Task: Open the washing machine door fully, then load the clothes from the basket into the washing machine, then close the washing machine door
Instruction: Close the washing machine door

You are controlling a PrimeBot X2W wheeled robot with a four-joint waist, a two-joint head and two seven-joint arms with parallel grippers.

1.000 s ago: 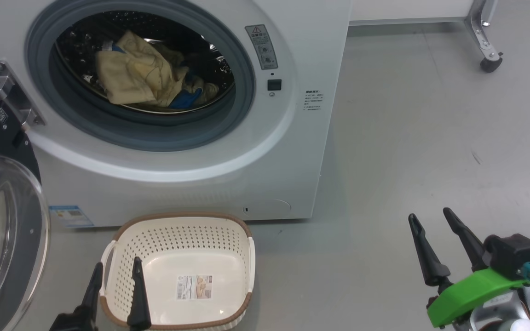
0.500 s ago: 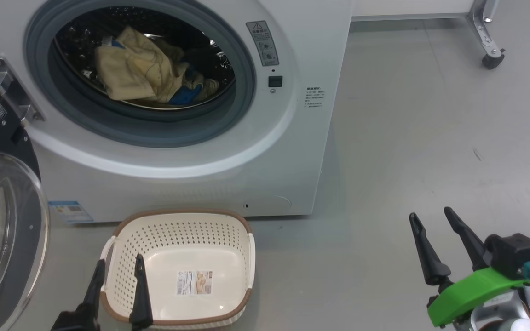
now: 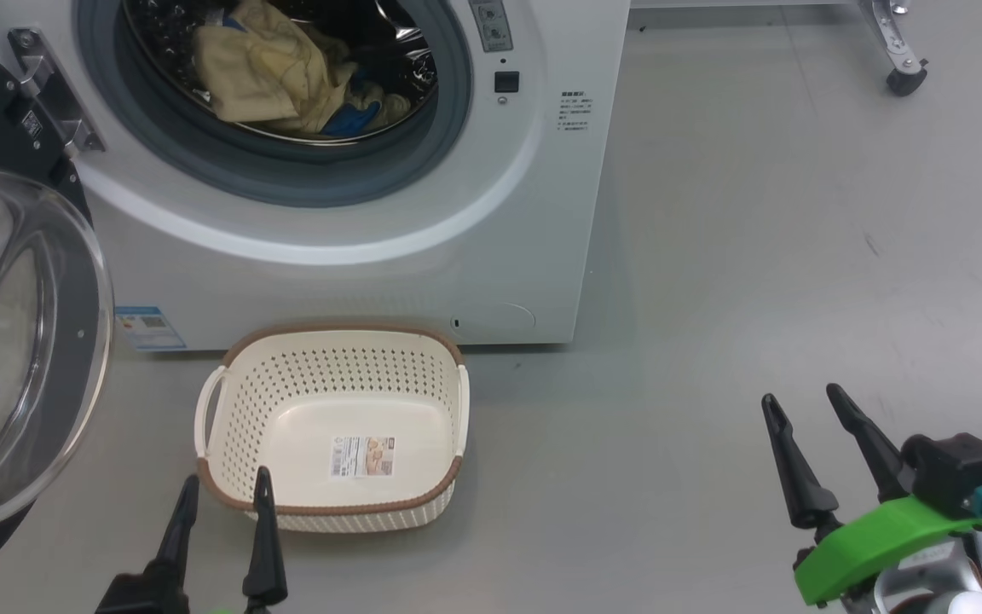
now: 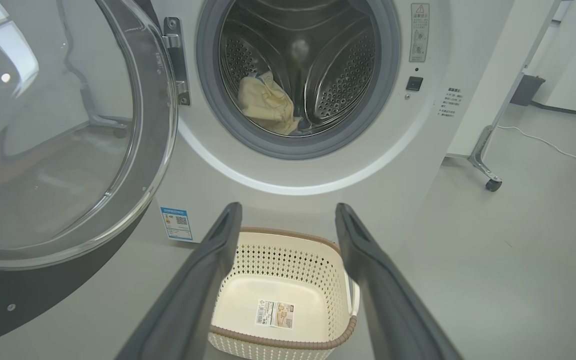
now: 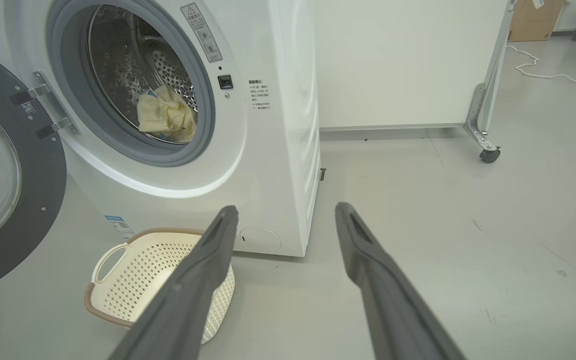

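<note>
The white washing machine (image 3: 389, 256) stands with its round door (image 3: 22, 341) swung wide to the left, glass bowl bulging outward. Pale-yellow clothes (image 3: 274, 72) with blue cuffs lie inside the steel drum, as the left wrist view (image 4: 268, 102) and right wrist view (image 5: 165, 117) also show. On the floor before the machine sits the cream basket (image 3: 235, 405), holding nothing but a label on its bottom. My left gripper (image 3: 227, 490) is open just in front of the basket's near rim. Far to the right, my right gripper (image 3: 802, 405) hangs open over bare floor.
A metal frame leg on a black caster (image 3: 898, 81) stands at the back right beside a white panel (image 5: 403, 65). A white cable (image 5: 543, 75) runs along the floor beyond it. Grey floor (image 3: 755, 256) spreads to the right of the machine.
I have rolled back, so the machine sits higher in the picture. The left gripper has drawn back from above the basket to its near rim. The right gripper has moved back with me.
</note>
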